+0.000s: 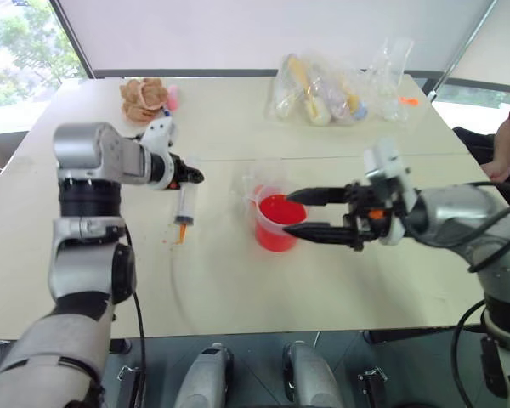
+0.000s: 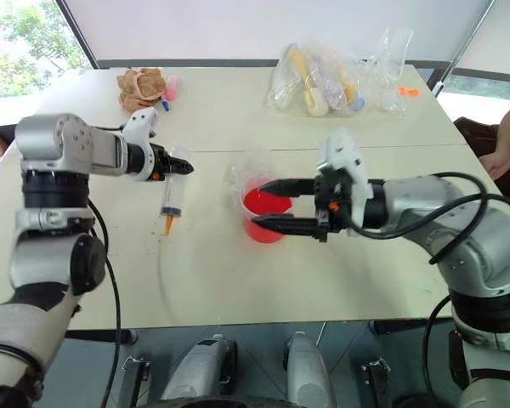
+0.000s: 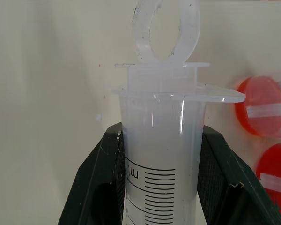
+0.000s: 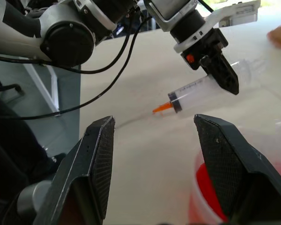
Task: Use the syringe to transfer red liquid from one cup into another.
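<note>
Two black-fingered robot grippers are working over a pale tabletop [image 1: 238, 289], one gripping a syringe and one hovering at a cup of red liquid.

Right gripper [image 1: 316, 214] is reaching in level from the right, its two black fingers [image 4: 229, 164] standing wide apart and holding nothing, their tips hanging over the near rim of the small see-through plastic measuring cup [image 1: 276, 223], which is sitting upright near the table's middle and holding bright orange-red liquid [image 1: 282, 209]. Left gripper [image 1: 189, 176] is clamping its fingers on the barrel, just below the flange, of the large clear plastic syringe [image 1: 184, 206], which is slanting with its orange nozzle tip [image 1: 181, 231] pointing toward the table's near edge, to the left of the cup and apart from it. Clear plastic bags [image 1: 340, 89] are lying at the far side.
</note>
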Controlling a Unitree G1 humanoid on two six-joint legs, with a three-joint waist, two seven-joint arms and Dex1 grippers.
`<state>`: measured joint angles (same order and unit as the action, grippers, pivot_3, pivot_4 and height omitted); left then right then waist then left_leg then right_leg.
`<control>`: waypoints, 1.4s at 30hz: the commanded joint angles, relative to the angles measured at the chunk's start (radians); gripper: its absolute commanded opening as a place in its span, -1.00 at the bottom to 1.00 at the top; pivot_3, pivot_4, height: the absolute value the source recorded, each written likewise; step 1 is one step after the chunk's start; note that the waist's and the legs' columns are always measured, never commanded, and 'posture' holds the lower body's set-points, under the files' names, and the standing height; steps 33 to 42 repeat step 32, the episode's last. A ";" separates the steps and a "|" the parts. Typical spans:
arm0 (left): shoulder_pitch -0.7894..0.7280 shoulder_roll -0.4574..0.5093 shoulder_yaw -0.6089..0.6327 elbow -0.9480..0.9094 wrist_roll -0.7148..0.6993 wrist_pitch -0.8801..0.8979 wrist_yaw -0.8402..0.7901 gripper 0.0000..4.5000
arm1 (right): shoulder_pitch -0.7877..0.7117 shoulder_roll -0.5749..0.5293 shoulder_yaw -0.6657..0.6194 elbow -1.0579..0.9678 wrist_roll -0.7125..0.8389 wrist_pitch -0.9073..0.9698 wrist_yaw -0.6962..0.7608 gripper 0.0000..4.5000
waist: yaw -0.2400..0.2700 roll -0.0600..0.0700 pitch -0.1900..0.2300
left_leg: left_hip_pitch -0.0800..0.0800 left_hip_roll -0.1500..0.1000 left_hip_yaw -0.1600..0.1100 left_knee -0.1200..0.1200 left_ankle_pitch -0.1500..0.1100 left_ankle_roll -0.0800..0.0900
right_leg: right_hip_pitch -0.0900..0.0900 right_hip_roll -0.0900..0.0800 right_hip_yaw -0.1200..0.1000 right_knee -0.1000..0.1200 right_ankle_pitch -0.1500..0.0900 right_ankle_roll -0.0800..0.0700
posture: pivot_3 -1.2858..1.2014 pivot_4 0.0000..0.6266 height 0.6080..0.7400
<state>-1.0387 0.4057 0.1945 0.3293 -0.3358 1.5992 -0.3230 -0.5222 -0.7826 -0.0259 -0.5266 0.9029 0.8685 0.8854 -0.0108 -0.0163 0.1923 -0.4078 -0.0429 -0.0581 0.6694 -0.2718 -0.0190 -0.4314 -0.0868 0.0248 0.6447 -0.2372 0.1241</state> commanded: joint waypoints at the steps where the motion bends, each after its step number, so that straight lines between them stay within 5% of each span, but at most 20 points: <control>1: 0.036 -0.022 0.051 -0.098 -0.034 0.015 0.059 -0.37 | -0.003 0.018 -0.007 -0.017 -0.012 -0.029 -0.013 0.24 | 0.000 0.000 0.000 | 0.000 0.000 0.000 0.000 0.000 0.000 | 0.000 0.000 0.000 0.000 0.000 0.000 | 0.03 -0.52 1.00; 7: 0.169 -0.060 0.060 -0.199 -0.119 0.015 0.171 -0.37 | 0.038 0.013 0.041 -0.004 -0.093 -0.058 -0.009 0.24 | 0.000 0.000 -0.001 | 0.001 0.000 -0.001 0.000 0.001 -0.002 | 0.000 -0.001 0.000 0.000 0.000 0.000 | 0.03 -0.52 1.00; 14: 0.172 -0.052 0.060 -0.265 -0.130 0.015 0.162 0.99 | 0.051 0.018 0.050 0.022 -0.132 -0.080 0.006 0.27 | 0.000 -0.001 -0.001 | 0.002 -0.001 -0.001 0.000 0.001 -0.003 | 0.001 -0.001 0.000 0.000 0.000 -0.001 | 0.03 -0.52 1.00; 19: 0.201 -0.044 0.024 -0.373 -0.103 -0.078 0.143 0.99 | 0.059 0.015 0.046 0.039 -0.151 -0.093 0.022 0.27 | 0.000 -0.001 -0.001 | 0.002 -0.001 -0.001 0.000 0.001 -0.003 | 0.001 -0.001 0.000 0.000 0.000 -0.001 | 0.03 -0.52 1.00; 21: 0.250 0.011 -0.063 -0.468 -0.043 -0.301 0.108 0.99 | 0.067 0.005 0.009 0.057 -0.148 -0.098 0.026 0.27 | -0.002 -0.001 -0.001 | 0.002 -0.001 -0.001 0.000 0.001 -0.003 | 0.001 -0.001 0.000 0.000 0.000 -0.001 | 0.03 -0.52 1.00; 25: 0.332 0.018 -0.008 -0.537 -0.009 -0.541 0.109 0.99 | 0.062 0.002 -0.118 0.107 -0.089 -0.086 0.002 0.27 | 0.003 -0.001 -0.001 | 0.002 0.000 0.000 -0.001 0.003 -0.005 | 0.000 -0.001 0.000 -0.002 0.001 -0.002 | 0.03 -0.52 1.00; 31: 0.538 0.197 -0.013 -0.522 0.116 -1.085 -0.075 0.99 | 0.141 0.082 -0.364 0.217 -0.087 -0.179 -0.137 0.27 | 0.003 0.000 -0.002 | 0.003 0.002 0.001 -0.005 0.002 -0.005 | 0.001 0.000 0.000 -0.006 0.003 -0.005 | 0.03 -0.52 1.00; 42: 0.554 0.178 0.024 -0.522 0.083 -1.075 -0.068 0.99 | 0.178 0.081 -0.362 0.217 -0.126 -0.212 -0.139 0.27 | 0.003 0.000 -0.002 | 0.003 0.003 0.001 -0.005 0.002 -0.005 | 0.001 0.000 0.000 -0.007 0.003 -0.005 | 0.03 -0.52 1.00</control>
